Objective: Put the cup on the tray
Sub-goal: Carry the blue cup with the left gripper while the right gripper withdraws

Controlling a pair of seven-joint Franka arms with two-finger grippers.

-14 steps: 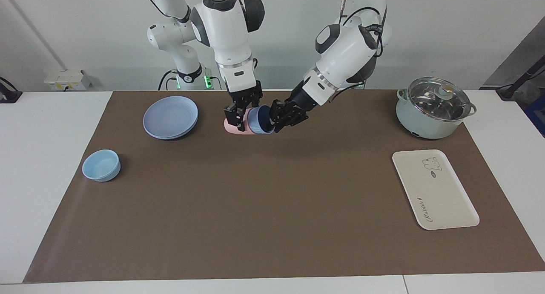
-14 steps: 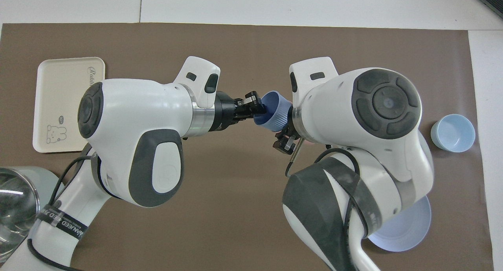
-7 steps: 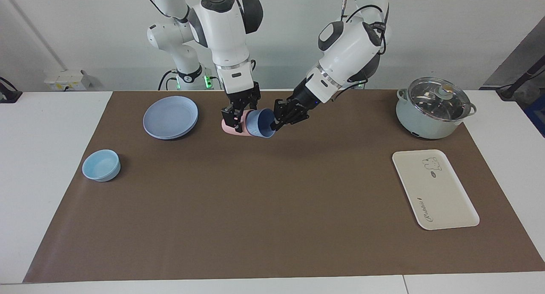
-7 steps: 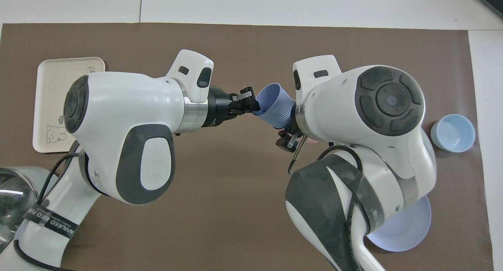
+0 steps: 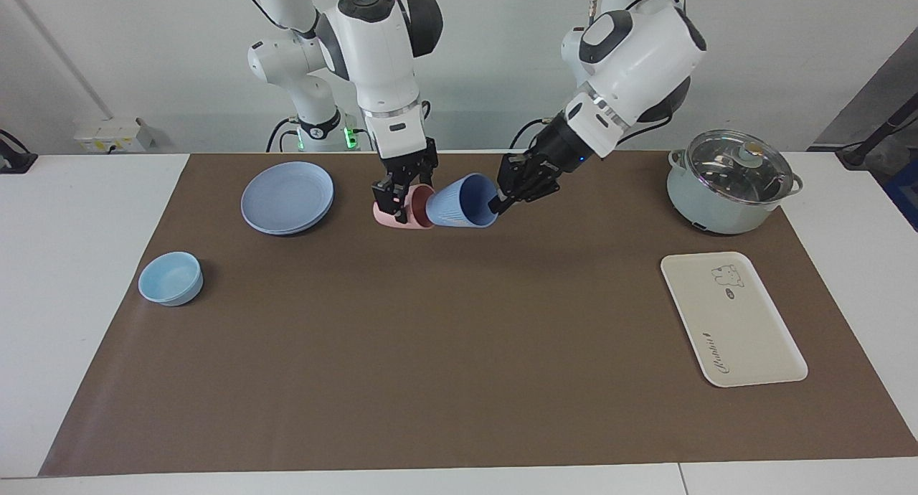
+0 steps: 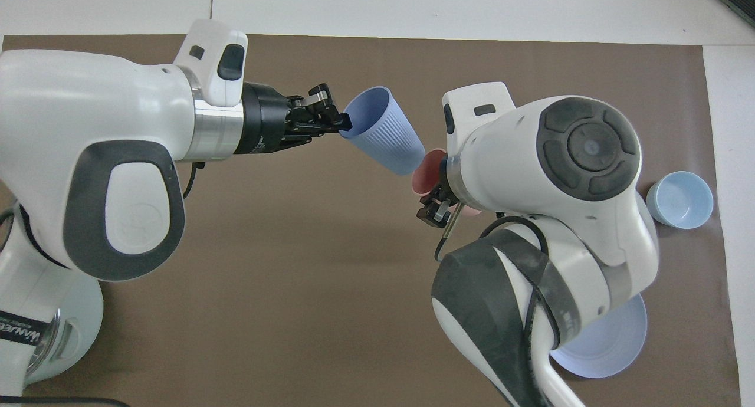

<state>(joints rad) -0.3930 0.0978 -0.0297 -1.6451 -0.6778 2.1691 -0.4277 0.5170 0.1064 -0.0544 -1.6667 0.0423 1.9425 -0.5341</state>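
Observation:
My left gripper [image 5: 496, 202] is shut on the rim of the periwinkle-blue cup [image 5: 459, 202] and holds it tilted on its side in the air over the brown mat. It also shows in the overhead view [image 6: 341, 122] with the cup [image 6: 382, 133]. The cup is out of the pink cup [image 5: 403, 214] and just apart from it. My right gripper [image 5: 399, 199] is shut on the pink cup, which is held on its side in the air. The cream-white tray [image 5: 731, 323] lies flat toward the left arm's end of the table, with nothing on it. In the overhead view my left arm hides it.
A lidded pot [image 5: 731, 183] stands nearer to the robots than the tray. A round blue plate [image 5: 287, 197] and a light-blue bowl [image 5: 171, 278] sit toward the right arm's end. The brown mat [image 5: 459, 351] covers the table's middle.
My left gripper has pulled the blue cup out of the pink cup, raised it and moved it toward the left arm's end. My right gripper has stayed on the pink cup.

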